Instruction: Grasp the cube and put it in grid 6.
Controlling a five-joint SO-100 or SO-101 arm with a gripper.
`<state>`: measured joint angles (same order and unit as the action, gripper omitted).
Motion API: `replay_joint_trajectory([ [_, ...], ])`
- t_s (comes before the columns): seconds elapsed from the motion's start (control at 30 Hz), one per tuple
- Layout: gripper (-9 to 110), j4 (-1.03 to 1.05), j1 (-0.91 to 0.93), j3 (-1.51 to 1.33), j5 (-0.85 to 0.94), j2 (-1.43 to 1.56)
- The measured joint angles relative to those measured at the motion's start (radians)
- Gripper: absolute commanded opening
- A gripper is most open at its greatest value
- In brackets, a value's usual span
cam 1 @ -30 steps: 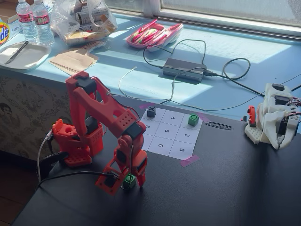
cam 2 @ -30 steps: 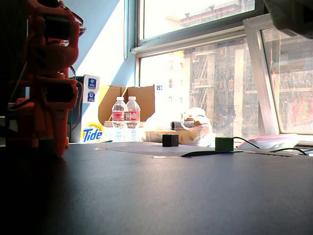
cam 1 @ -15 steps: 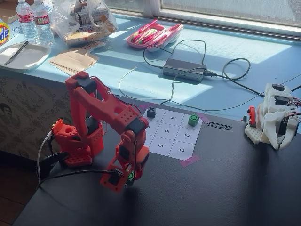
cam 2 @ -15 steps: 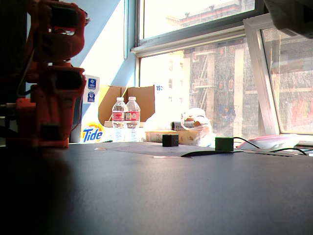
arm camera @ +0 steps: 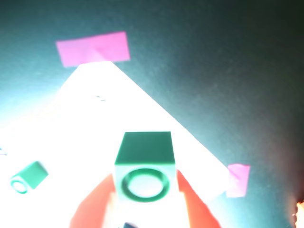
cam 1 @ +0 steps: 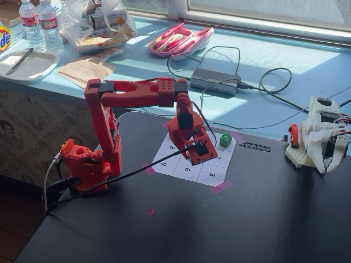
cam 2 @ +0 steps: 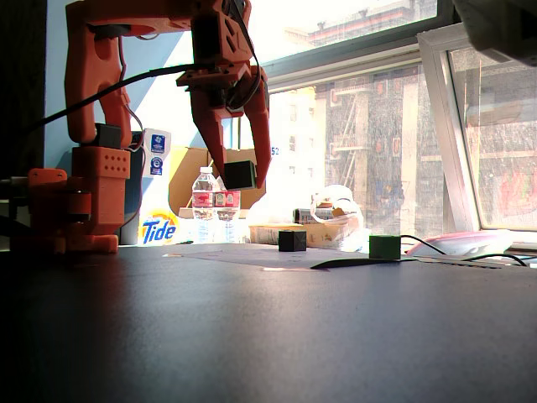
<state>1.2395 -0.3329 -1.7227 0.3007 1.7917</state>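
Cube clamped between the red gripper's two fingers hangs in the upper left of a fixed view, well above the dark table; a dark cube and a second green cube rest on the table surface near the frame's middle. In a fixed view from above, the red arm reaches over the white numbered sheet at centre frame, its gripper covering the middle cells, while the second green cube sits at the sheet's upper right corner; the held cube cannot be made out here. In the wrist view, the cube sits at lower centre between the red fingers, above the overexposed sheet, with the other green cube at lower left and pink tape at upper left.
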Motion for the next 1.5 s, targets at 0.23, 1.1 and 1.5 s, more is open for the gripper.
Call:
replay_joint_trajectory([
  [0.23, 0, -0.141, -0.084, -0.201, 0.035, -0.034],
  [1.1, 50, -0.193, -0.173, -0.170, 0.060, -0.144],
  [1.5, 49, -0.222, 0.265, -0.115, -0.049, 0.549],
])
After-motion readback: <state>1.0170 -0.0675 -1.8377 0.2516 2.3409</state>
